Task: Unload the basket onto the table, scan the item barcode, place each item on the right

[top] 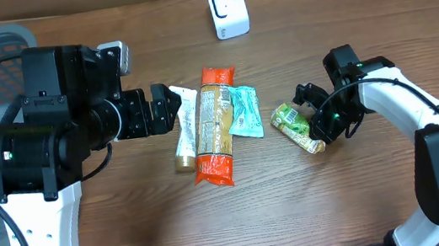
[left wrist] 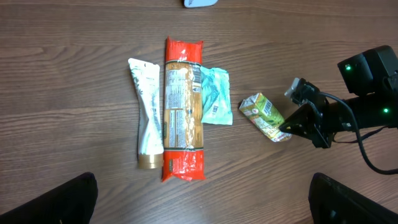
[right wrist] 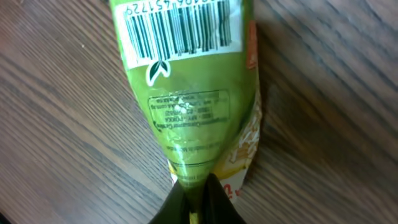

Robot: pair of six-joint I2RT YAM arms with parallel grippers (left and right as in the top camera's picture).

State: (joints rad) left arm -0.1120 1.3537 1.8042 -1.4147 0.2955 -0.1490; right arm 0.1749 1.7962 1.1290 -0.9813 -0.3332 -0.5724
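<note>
Grasp made: right gripper point(right wrist: 199, 199) clamped on green packet point(right wrist: 193, 93) end, barcode point(right wrist: 180, 25) up; left gripper point(top: 168, 108) apart. White scanner point(top: 227, 9) pass pending.

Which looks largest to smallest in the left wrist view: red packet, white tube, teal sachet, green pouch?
1. red packet
2. white tube
3. teal sachet and green pouch: they look about alike and both are partly covered, so I leave them unranked.
</note>
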